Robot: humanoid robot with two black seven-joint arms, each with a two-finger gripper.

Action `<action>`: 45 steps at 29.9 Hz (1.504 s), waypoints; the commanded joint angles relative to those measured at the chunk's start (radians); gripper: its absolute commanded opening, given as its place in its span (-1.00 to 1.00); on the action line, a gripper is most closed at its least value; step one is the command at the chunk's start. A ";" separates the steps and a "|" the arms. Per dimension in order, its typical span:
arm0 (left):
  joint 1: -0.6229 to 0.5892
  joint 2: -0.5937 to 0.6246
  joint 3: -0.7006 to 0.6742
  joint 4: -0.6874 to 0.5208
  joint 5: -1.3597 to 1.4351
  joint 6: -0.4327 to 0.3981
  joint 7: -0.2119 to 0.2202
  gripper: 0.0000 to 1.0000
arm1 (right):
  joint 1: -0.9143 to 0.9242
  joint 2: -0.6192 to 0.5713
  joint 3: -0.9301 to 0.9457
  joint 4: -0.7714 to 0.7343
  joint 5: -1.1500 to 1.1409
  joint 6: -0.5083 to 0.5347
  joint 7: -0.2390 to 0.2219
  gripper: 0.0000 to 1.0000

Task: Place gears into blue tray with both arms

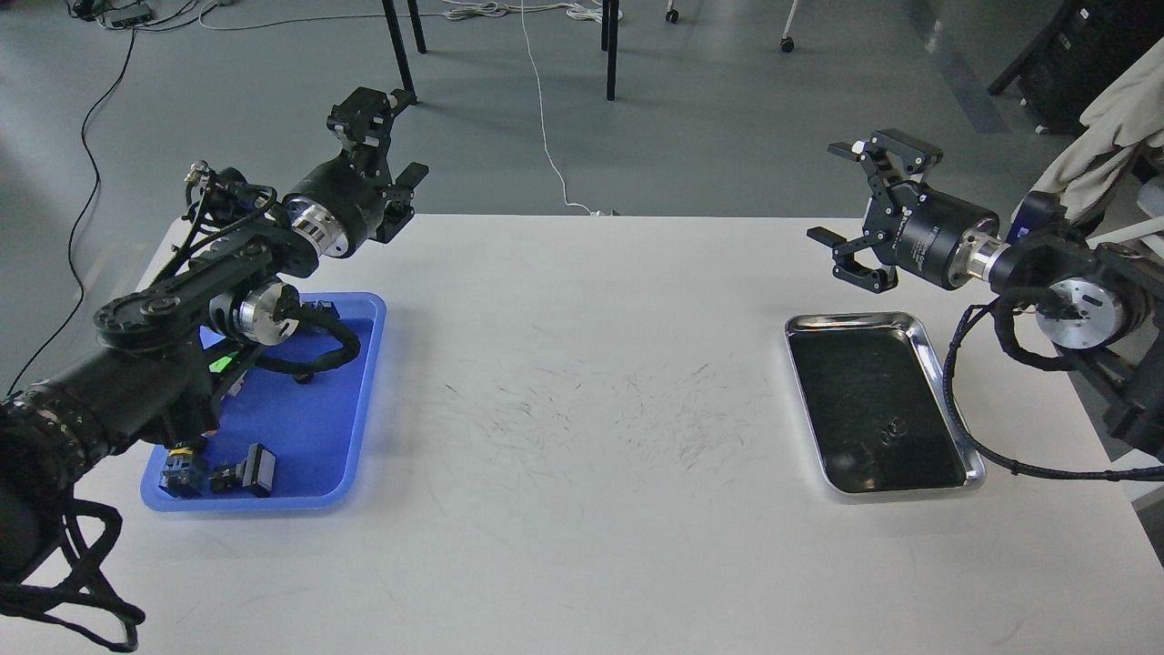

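Head view: left end effector (393, 150) open, empty; right end effector (841, 196) open, empty, beyond silver tray (946, 396).

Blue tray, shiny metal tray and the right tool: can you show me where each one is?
Blue tray (318, 455): head view, on its bare blue floor.
Shiny metal tray (800, 320): head view, on its far left rim.
Right tool (838, 193): head view, midway between its two spread fingertips.

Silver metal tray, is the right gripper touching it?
No, the right gripper hangs open above the table's far edge, clear of the silver metal tray.
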 commanded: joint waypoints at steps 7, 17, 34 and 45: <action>0.015 0.005 -0.002 0.000 -0.001 -0.004 -0.008 0.95 | 0.155 -0.246 -0.379 0.264 -0.683 0.003 0.000 0.97; 0.017 0.014 -0.002 0.000 -0.001 0.000 -0.013 0.95 | 0.192 -0.132 -0.586 0.203 -0.855 0.001 -0.004 0.97; 0.018 0.031 -0.004 -0.001 -0.001 -0.002 -0.025 0.95 | 0.192 -0.037 -0.681 0.169 -0.852 0.009 -0.004 0.85; 0.018 0.036 -0.004 0.000 -0.001 0.000 -0.026 0.95 | 0.191 -0.020 -0.686 0.168 -0.847 0.009 0.009 0.50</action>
